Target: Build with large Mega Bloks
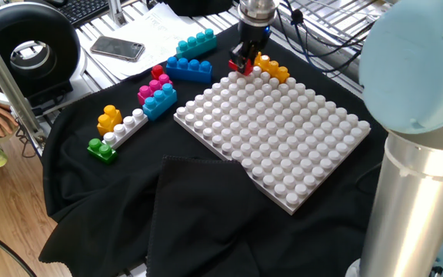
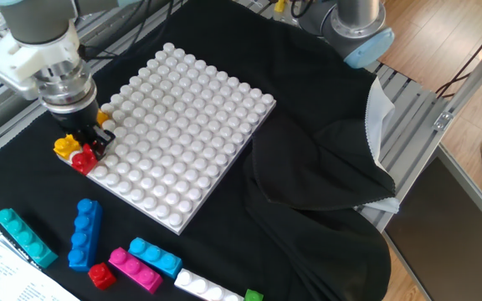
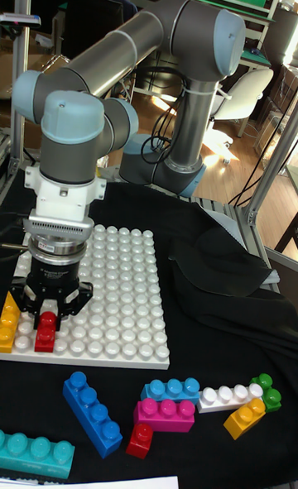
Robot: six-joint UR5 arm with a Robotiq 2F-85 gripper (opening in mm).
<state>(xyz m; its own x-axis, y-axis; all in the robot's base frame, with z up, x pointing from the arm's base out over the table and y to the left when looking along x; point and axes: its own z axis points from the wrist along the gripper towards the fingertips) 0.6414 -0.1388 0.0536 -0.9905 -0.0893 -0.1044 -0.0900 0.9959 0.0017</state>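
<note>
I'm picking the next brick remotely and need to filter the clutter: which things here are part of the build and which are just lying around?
Part of the build:
- gripper, shut on the red brick
- orange-yellow brick
- white baseplate

Lying about:
- blue brick
- teal brick
- pink brick
- white brick
- phone
- papers

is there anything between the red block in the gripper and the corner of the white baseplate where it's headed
Nothing visible. The gripper holds the red block right at the baseplate edge, beside the orange-yellow block. No other brick lies between.
</note>
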